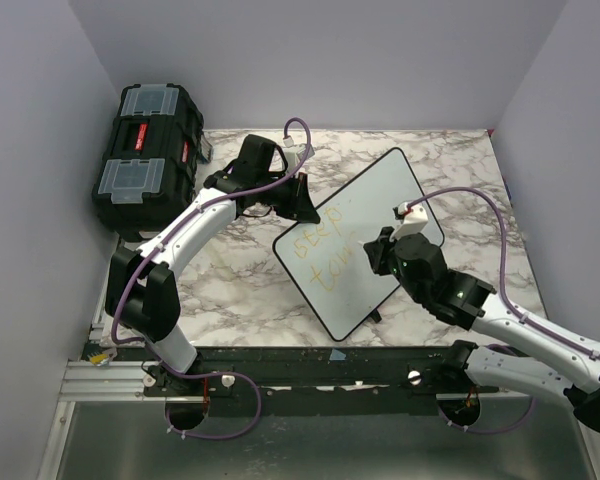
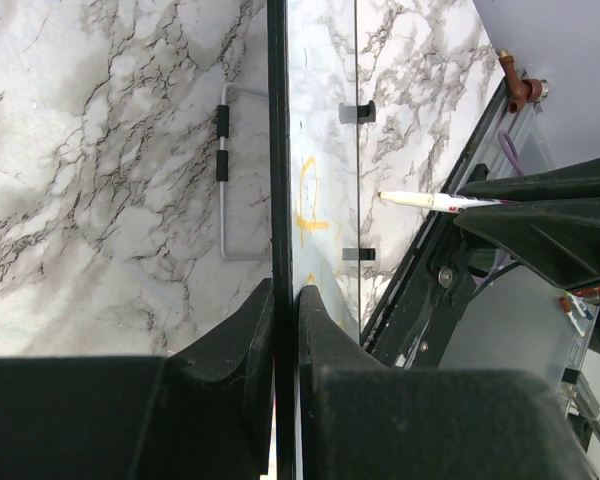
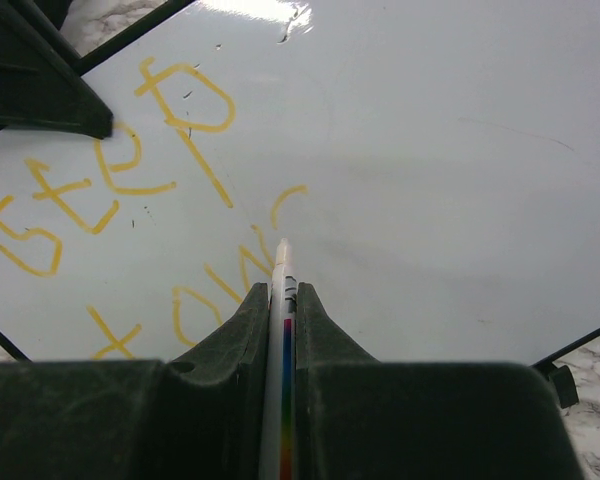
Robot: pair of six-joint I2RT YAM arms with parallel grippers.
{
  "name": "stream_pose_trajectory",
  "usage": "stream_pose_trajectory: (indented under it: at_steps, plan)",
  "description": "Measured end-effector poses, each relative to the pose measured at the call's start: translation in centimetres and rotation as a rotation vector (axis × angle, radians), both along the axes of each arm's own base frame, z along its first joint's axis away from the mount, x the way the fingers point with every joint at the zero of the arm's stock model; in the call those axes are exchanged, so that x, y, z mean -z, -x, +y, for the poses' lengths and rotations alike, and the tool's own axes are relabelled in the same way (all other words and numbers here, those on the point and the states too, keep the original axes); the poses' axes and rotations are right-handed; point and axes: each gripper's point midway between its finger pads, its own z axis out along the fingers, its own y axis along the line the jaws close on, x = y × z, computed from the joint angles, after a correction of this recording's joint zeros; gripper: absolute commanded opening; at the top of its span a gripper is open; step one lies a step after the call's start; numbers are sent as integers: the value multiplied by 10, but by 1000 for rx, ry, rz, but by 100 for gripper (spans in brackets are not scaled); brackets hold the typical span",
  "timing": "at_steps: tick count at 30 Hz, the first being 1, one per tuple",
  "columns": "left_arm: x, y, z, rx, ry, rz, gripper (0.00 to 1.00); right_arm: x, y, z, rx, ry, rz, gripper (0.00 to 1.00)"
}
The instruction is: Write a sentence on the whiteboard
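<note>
Currently mid-sentence. Whiteboard (image 1: 380, 195) sits on the marble table (image 1: 240, 285), roughly centre, turned diagonally between the two arms. Sentence (image 3: 130, 170) so far: "STEP" on line one, line two starts something like "tow" plus a loose curved stroke. Yellow ink, faint from overhead.

Left gripper (image 2: 283, 300) is clamped on the board's black rim at the far-left edge, one finger on each side. Right gripper (image 3: 280, 295) is pinched on the marker (image 3: 281, 262), barrel running up between the fingers, tip just at the end of line two. Can't tell if the tip touches the surface.

Risks, my read:
- Board is anchored at one edge only. Push too hard with the tip and it could pivot around that clamp, and the letters would skew.
- Marker is held in a narrow pinch on a smooth barrel. Side load on a stroke may rotate it or slide it back, so the line skips.
- Too light a touch and the pale ink drops out entirely.
- Line two runs close below line one, so the fingers could drag through fresh ink.

Black toolbox (image 1: 145, 150) is at the far left, well clear.
</note>
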Motion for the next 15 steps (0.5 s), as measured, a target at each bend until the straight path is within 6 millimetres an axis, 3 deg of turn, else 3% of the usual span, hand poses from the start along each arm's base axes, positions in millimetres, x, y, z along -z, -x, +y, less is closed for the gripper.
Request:
stream_pose_trajectory:
  at_steps: [15]
  plan:
    - [0,0,0,0,0,-1,0,5,-5,4,12,1,5,1]
